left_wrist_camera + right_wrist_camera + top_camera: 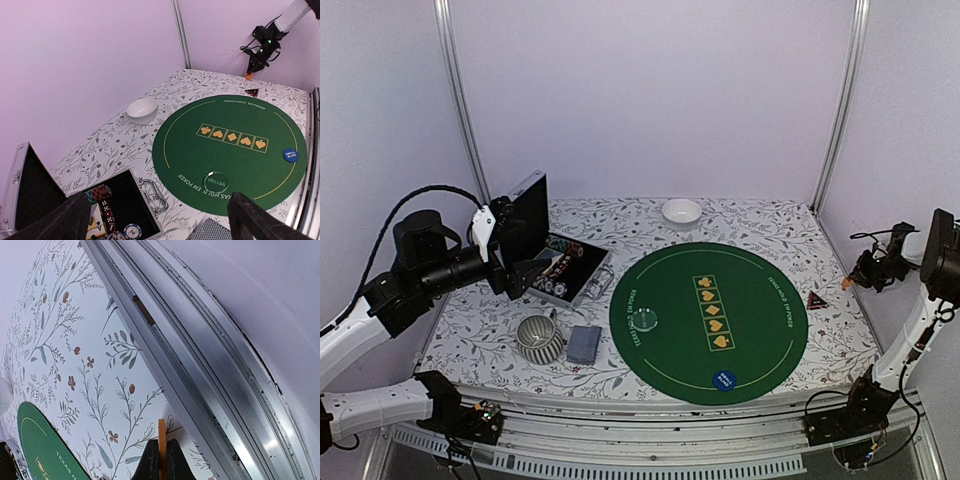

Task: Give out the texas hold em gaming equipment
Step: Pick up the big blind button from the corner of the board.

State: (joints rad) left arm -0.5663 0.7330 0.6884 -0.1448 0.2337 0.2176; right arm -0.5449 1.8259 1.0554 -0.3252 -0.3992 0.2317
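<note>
**RIGHT ARM: ORANGE CHIP HELD FOR PLACEMENT**

The right gripper (161, 446) is clamped on an orange chip (162, 430), pinching its flat faces. The chip hangs clear of the floral tablecloth (75, 340), beside the table's right rail (200, 365) and near the red triangular marker (817, 299). The wrist view shows it edge-on. Its disc plane lies in line with the fingers, and its free edge points toward the cloth. A round chip has no true long axis.

Step in hand, by judgement: delivering the chip to a player position. The next move calls for release about where the chip is now, close to the surface so the chip does not roll.

The left gripper (158, 196) is spread wide above the open case (122, 192), holding nothing.
</note>
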